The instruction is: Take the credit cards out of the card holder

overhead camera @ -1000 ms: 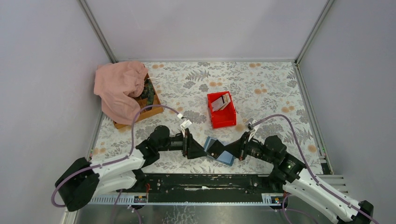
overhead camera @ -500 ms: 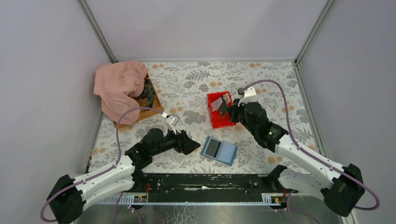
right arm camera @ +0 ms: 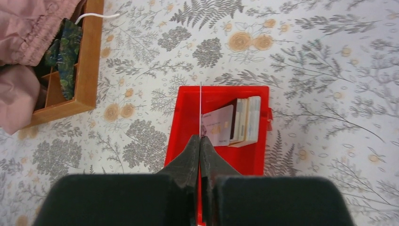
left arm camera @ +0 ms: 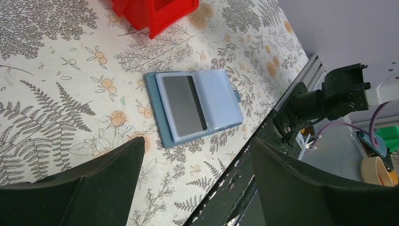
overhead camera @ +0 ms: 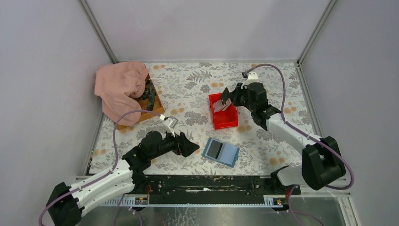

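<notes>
A: Where is the card holder (left arm camera: 214, 101) logged?

B: Flat and open on the table (overhead camera: 273, 80), close to the near edge and about midway along it. One dark card (left arm camera: 182, 104) is seen in the pocket on the side toward the left gripper (left arm camera: 197, 141). The other credit cards (right arm camera: 237, 121) are stacked on edge inside the red bin (right arm camera: 226, 88), further back on the table.

A: How is handling judged?

B: The cards are taken to be light, thin, stiff and slick. A pinch on an exposed short edge is judged best, since nothing can be gripped on the flat face. The holder looks soft and light, so it would probably be dragged or lifted with the card unless it is pinned down on its blue flap.

A: Left gripper?

B: Jaws are spread wide and nothing is held or touched. It is aimed at the holder from just beside it, with the holder framed between the fingers in the wrist view.

A: Right gripper (right arm camera: 201, 141)?

B: Fingers are pressed together on a held card (right arm camera: 201, 103), seen edge-on as a thin pale line in the wrist view. It is hung above the red bin, over the left part, beside the stack. No contact with the bin can be made out.
</notes>
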Motion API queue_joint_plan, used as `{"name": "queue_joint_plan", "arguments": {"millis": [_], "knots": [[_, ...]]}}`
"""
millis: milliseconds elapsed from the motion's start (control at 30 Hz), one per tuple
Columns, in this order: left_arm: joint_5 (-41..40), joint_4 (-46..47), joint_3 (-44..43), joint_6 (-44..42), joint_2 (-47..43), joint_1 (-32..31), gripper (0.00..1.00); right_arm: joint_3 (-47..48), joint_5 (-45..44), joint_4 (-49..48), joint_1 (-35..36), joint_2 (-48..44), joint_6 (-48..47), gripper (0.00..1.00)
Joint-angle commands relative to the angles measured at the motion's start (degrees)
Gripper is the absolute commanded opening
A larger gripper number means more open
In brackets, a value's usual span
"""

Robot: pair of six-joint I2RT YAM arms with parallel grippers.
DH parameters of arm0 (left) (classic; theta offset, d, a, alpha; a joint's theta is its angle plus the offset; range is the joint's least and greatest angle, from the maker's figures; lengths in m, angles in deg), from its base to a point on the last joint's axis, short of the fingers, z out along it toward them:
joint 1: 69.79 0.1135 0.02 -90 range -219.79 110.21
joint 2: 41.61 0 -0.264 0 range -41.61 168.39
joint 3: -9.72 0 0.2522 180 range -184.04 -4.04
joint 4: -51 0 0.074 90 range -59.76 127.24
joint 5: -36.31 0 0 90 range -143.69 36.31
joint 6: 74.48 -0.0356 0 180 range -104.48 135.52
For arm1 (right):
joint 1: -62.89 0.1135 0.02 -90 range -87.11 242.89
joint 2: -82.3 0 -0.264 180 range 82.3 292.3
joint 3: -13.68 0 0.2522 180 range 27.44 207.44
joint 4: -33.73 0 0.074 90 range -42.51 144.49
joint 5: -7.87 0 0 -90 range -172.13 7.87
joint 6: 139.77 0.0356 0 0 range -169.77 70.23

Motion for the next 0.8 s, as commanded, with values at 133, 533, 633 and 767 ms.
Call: {"name": "queue_joint_plan", "arguments": {"millis": [133, 533, 633, 767], "knots": [[-1.29, -1.86, -0.47, -1.87, -0.24, 0.2, 0.9, 4.18, 5.23, -9.31, -0.64, 5.95, 3.02, 0.0], [-2.28, -3.22, -0.36, -2.28, -2.06, 0.23, 0.91, 1.27, 1.76, -11.79, -0.58, 7.52, 4.6, 0.0], [-3.02, -3.49, -0.34, -2.29, -2.17, 0.18, 0.92, 0.1, 1.27, -12.9, -0.58, 7.75, 5.51, 0.0], [-3.4, -4.1, -0.57, -2.35, -2.43, 0.22, 0.92, -1.47, 0.05, -13.88, -0.61, 7.67, 5.92, 0.0]]}}
